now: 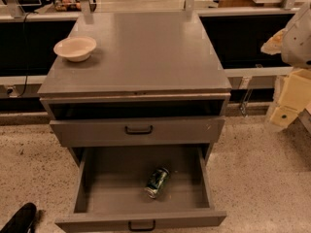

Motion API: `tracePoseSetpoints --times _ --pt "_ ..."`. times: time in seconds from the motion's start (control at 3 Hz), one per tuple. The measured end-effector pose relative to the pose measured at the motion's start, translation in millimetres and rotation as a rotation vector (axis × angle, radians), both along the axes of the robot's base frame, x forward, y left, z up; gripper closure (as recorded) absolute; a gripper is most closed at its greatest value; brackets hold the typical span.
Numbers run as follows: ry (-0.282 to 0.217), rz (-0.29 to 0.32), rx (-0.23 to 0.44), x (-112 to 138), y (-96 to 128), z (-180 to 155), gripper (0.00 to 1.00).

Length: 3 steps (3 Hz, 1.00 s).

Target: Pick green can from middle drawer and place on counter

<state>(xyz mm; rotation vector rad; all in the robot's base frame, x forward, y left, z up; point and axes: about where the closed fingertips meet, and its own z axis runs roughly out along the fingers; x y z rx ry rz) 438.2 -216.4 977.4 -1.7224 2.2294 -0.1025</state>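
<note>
Cabinet seen from the front and from above, grey throughout.

(a) Counter: the broad flat top of the cabinet. A cream bowl stands on it close to the left edge, upright, mouth up.

(b) Dark recess just under the counter. Beneath it is a shallow drawer front with a black bar handle at its middle.

(c) Middle drawer: the lowest one, standing well out toward me, its floor open to view. A second black handle sits on its front panel, at the lower edge of the view.

(d) Green can: lying on its side on the floor of the middle drawer, a little right of centre and nearer the front panel than the back. Its long axis runs slantwise, with one silver end turned toward the front left. It touches none of the drawer walls.

(e) My gripper: at the right edge of the view, off to the right of the cabinet, above the speckled floor and well apart from the green can. It shows as pale blocky shapes, partly cut off by the frame. From this angle I cannot tell whether it is released or clenched.
</note>
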Motion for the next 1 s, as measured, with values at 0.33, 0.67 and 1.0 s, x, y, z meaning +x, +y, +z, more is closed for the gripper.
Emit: tracePoseSetpoints --times 0.33,0.67,1.0 --pt "-0.002 -0.002 -0.003 0 0 1 0.00" --pt "0.047 0.041 -0.085 15 11 -35 0.00" --pt "0.083 0.250 -0.182 35 61 -109 0.00"
